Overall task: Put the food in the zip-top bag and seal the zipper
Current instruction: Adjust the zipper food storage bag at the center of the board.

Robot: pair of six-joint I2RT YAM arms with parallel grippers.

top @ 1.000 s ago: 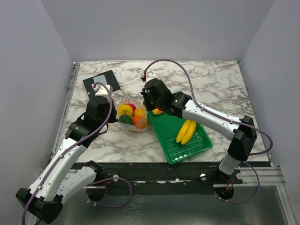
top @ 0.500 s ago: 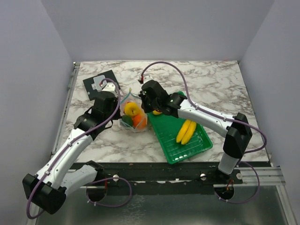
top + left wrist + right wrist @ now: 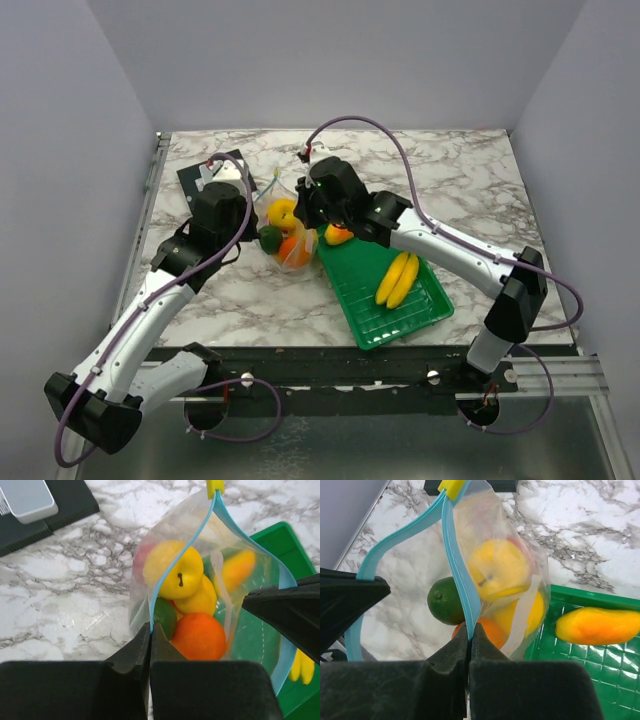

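The clear zip-top bag (image 3: 284, 236) hangs between my two grippers, its mouth spread open. It holds a round orange (image 3: 200, 637), a yellow fruit (image 3: 175, 570), a green lime (image 3: 445, 600) and a red piece behind them. My left gripper (image 3: 150, 630) is shut on one side of the light blue zipper (image 3: 179, 555). My right gripper (image 3: 470, 628) is shut on the other side of the zipper (image 3: 457, 565). A yellow slider tab (image 3: 451, 486) sits at the far end. The bananas (image 3: 398, 280) and a yellow-orange piece (image 3: 338, 236) lie in the green tray.
The green slatted tray (image 3: 425, 308) lies to the right of the bag, slanting towards the near edge. A black pad with a grey device (image 3: 215, 172) lies at the back left, close behind my left gripper. Grey walls enclose the marble table.
My left gripper has lifted a little, still shut on the zipper. The bag has shifted towards the back, with its mouth pulled open between both grippers.
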